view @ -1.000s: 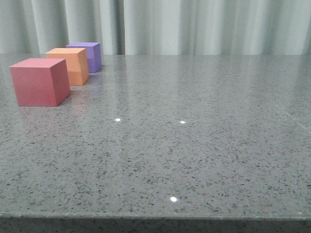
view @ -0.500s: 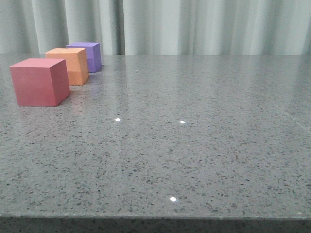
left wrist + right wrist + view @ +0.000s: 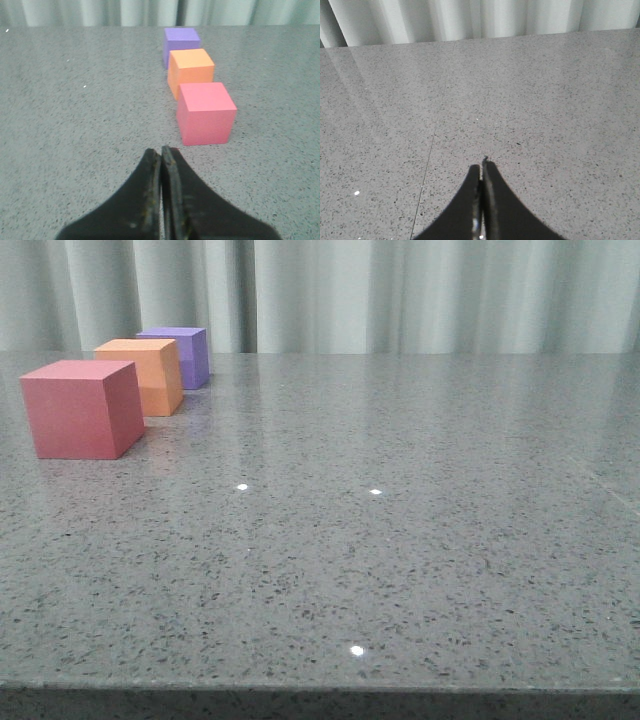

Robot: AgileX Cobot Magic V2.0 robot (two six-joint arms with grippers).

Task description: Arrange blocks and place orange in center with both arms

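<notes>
Three cubes stand in a row at the far left of the table: the pinkish-red cube [image 3: 80, 407] nearest, the orange cube [image 3: 145, 375] in the middle, the purple cube [image 3: 182, 355] farthest. The left wrist view shows the same row: pinkish-red [image 3: 206, 113], orange [image 3: 190, 71], purple [image 3: 180, 44]. My left gripper [image 3: 160, 151] is shut and empty, a little short of the pinkish-red cube and to its side. My right gripper [image 3: 481, 167] is shut and empty over bare table, with no cube in its view. Neither gripper shows in the front view.
The grey speckled table [image 3: 380, 540] runs to a front edge at the bottom of the front view. Pale curtains [image 3: 400, 290] hang behind its far edge. A thin seam [image 3: 427, 165] crosses the table in the right wrist view.
</notes>
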